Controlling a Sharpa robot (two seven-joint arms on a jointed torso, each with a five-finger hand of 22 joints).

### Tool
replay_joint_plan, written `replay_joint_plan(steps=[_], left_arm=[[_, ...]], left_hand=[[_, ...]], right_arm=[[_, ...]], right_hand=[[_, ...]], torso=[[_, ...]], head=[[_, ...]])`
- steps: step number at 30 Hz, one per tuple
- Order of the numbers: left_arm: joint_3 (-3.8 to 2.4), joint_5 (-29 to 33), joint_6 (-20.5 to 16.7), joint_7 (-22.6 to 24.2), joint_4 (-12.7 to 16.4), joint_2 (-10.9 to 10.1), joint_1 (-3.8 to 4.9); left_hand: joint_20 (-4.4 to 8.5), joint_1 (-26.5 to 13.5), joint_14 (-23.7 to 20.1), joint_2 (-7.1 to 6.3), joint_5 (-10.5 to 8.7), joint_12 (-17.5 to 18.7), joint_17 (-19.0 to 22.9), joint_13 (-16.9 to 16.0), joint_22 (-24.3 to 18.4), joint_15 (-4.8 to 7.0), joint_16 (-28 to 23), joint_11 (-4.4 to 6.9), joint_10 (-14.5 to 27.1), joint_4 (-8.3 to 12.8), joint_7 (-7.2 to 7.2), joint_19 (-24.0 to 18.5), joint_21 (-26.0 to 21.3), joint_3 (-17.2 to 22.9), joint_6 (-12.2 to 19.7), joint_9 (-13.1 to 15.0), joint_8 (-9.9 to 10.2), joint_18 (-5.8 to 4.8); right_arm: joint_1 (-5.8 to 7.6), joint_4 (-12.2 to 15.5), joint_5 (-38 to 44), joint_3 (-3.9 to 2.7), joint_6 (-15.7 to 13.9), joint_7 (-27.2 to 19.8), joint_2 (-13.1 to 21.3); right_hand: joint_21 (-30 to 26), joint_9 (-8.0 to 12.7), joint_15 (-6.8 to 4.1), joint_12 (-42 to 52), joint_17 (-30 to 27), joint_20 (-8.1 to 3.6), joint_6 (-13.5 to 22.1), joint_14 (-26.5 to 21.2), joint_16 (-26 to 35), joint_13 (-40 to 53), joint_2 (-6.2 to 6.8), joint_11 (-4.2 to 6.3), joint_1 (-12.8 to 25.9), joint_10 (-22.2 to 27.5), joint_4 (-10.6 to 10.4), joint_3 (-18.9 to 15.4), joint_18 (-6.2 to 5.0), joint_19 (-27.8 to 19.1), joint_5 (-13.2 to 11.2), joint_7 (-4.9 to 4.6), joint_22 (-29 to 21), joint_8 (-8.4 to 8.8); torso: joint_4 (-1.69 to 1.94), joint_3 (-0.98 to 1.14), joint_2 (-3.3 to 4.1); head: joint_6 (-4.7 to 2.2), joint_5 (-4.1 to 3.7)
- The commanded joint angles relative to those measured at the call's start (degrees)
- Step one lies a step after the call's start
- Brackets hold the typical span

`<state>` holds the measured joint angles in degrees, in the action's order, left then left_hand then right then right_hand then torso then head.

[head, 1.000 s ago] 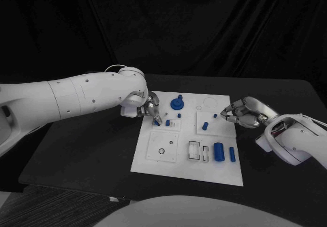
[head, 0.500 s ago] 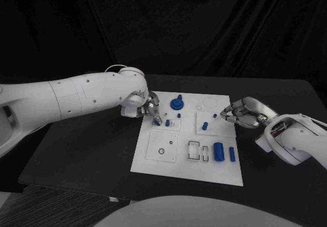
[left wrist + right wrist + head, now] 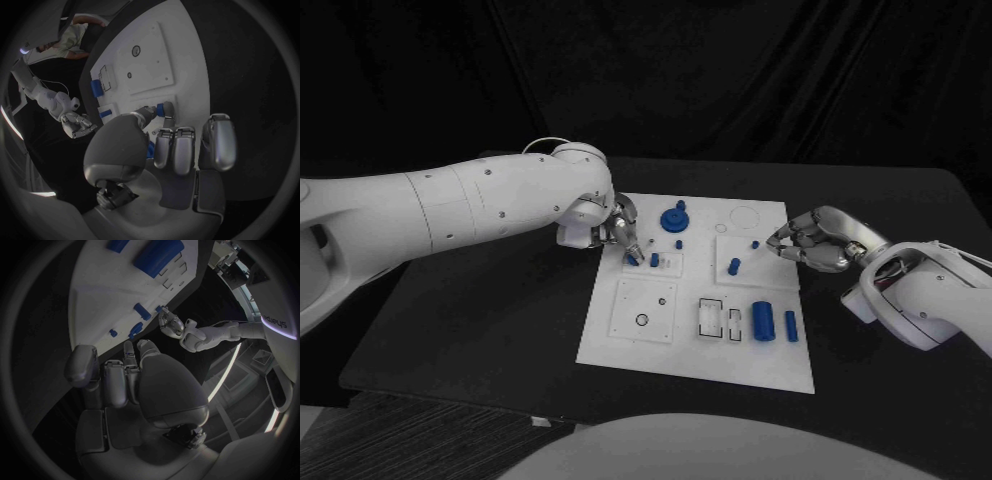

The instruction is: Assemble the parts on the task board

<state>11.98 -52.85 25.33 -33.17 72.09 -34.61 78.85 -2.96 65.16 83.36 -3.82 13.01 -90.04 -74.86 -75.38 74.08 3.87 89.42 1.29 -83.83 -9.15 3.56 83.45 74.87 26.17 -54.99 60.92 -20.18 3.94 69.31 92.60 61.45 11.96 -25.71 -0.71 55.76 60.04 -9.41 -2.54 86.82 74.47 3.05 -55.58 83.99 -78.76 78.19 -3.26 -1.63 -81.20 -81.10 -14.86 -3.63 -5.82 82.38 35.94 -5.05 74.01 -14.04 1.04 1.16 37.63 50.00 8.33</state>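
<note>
Blue pieces sit scattered over the white board in the middle of the black surface: a knob at the far side, a thick cylinder and a thin one on the near right. The left robot hand is at the board's far-left corner, its fingers pinching a small blue peg down at the board there. The right robot hand hovers by the board's right edge, fingers curled in, holding nothing I can see. Seating this peg looks like the step in hand. Next it needs a straight push, then a clean release.
</note>
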Motion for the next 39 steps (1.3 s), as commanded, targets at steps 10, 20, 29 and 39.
replay_joint_plan(steps=[10, 20, 29, 39], left_arm=[[0.18, -1.7, 0.9, 0.0, -0.1, 0.2, -0.72], [0.18, -1.9, 0.9, 0.0, -0.1, 0.2, -0.93], [0.18, -2.0, 0.6, 0.2, 0.3, -0.1, -0.98], [0.18, -2.0, -0.3, 0.3, 1.4, -0.9, -0.99]], left_hand=[[-0.06, -2.4, 6.6, 2.23, -5.40, 0.0, -15.1, -14.6, 11.5, -0.53, 0.6, -0.77, -6.2, -1.8, -0.28, -0.3, -0.6, -6.0, 0.2, -1.0, 3.3, -0.62], [-0.29, -4.2, 6.6, 2.94, -7.22, 0.0, -15.1, -14.6, 11.5, -0.78, 0.6, -1.07, -6.2, -3.9, 0.07, -0.4, -0.8, -8.8, 0.2, -1.2, 4.1, -0.60], [-0.02, -1.5, 6.6, 3.66, 3.39, 0.0, -15.1, -14.6, 11.5, -0.48, 0.6, -0.62, -6.2, -2.7, -0.54, -0.4, -0.8, -9.2, -0.3, -0.3, 4.0, -0.53], [0.42, 2.8, 6.6, 1.13, 9.16, 0.0, -15.1, -14.6, 11.5, 0.03, 0.6, -0.09, -6.2, 3.6, -1.10, -0.2, -0.7, -1.1, -0.2, 1.1, 3.6, -0.60]], right_arm=[[-0.32, 0.1, 0.3, -0.03, 0.9, 1.3, 0.1], [-0.70, 0.0, 0.3, -0.03, 1.2, 1.5, 0.1], [-1.10, -0.1, 0.3, -0.03, 1.3, 1.6, 0.2], [-1.27, -0.2, 0.3, -0.03, 1.5, 1.9, 0.2]], right_hand=[[-0.7, -0.8, -0.77, -1.0, 4.5, -0.16, 0.3, 3.2, 0.6, 6.8, -1.30, 1.04, -1.9, -4.8, -0.2, 1.2, 0.24, -0.4, 0.7, -0.16, 8.5, -1.17], [-0.9, -0.8, -0.76, -1.0, 4.4, -0.16, 0.4, 3.2, 0.7, 6.8, -1.30, 1.03, -2.0, -4.8, -0.1, 1.3, 0.21, -0.5, 0.7, -0.18, 8.4, -1.16], [-1.0, -0.8, -0.76, -1.1, 4.3, -0.16, 0.4, 3.1, 0.8, 6.7, -1.31, 1.02, -2.0, -4.7, -0.1, 1.3, 0.18, -0.5, 0.7, -0.18, 8.4, -1.16], [-1.2, -0.8, -0.75, -1.1, 4.3, -0.16, 0.4, 3.1, 0.9, 6.6, -1.32, 1.02, -2.1, -4.7, -0.1, 1.4, 0.15, -0.6, 0.7, -0.19, 8.3, -1.16]], torso=[[0.01, 0.01, 0.01], [-0.01, 0.02, -0.02], [0.01, 0.00, 0.00], [0.02, 0.02, -0.01]], head=[[0.00, -0.04], [0.00, -0.05], [0.00, -0.11], [0.00, 0.00]])
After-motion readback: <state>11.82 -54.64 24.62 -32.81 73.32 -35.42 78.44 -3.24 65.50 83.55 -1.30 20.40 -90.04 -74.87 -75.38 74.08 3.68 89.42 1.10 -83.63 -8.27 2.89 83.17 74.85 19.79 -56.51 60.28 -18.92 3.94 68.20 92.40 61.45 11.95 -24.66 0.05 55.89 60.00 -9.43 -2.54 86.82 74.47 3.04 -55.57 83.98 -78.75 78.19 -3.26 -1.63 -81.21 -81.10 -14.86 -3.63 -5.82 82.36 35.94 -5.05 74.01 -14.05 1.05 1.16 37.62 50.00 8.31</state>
